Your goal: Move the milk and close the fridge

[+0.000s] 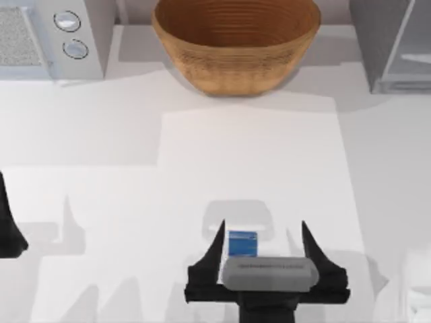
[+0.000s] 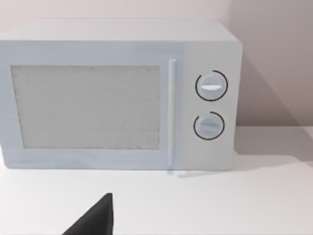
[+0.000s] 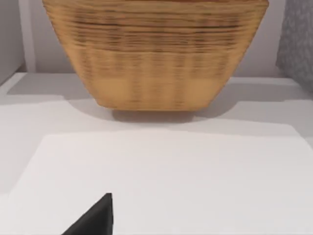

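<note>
The milk (image 1: 242, 243) is a small blue and white carton on the table near the front, partly hidden under my right wrist. My right gripper (image 1: 262, 229) is open wide, with the carton between its two fingers and closer to the left one; neither finger touches it. One dark fingertip (image 3: 98, 218) shows in the right wrist view. The fridge (image 1: 377, 40) is a grey box at the back right, and its pale glassy door panel (image 1: 414, 57) juts out beside it. My left gripper (image 1: 8, 232) is parked at the table's left edge, open, with one fingertip (image 2: 98, 218) showing.
A large wicker basket (image 1: 236, 40) stands at the back middle, straight ahead of the right wrist camera (image 3: 154, 54). A white microwave (image 1: 54, 37) with two round knobs sits at the back left, facing the left wrist camera (image 2: 117, 98). White table top (image 1: 249, 161) lies between carton and basket.
</note>
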### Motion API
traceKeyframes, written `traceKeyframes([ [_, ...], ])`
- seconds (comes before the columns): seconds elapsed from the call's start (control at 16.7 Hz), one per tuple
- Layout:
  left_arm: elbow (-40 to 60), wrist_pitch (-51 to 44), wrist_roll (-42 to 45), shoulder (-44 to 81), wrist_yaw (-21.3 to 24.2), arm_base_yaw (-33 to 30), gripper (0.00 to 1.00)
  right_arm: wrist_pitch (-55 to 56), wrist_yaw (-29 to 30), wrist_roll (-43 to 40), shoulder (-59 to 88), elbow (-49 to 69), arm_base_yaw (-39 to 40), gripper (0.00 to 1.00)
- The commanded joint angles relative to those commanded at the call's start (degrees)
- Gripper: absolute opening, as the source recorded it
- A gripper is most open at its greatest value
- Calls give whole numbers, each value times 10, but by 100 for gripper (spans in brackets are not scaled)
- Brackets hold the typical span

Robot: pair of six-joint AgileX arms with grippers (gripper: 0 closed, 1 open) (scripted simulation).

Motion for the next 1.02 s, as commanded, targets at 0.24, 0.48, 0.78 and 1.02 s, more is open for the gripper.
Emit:
traceKeyframes([
  [0.24, 0, 0, 0, 0, 0, 0, 100, 64, 43, 9, 126, 59, 30, 100],
  [0.48, 0, 0, 0, 0, 0, 0, 100, 83, 56, 12, 158, 76, 39, 100],
  [0.78, 0, 0, 0, 0, 0, 0, 100, 87, 46, 7, 158, 77, 28, 100],
  [1.02, 0, 0, 0, 0, 0, 0, 100, 116, 0, -22, 170, 90, -18, 100],
])
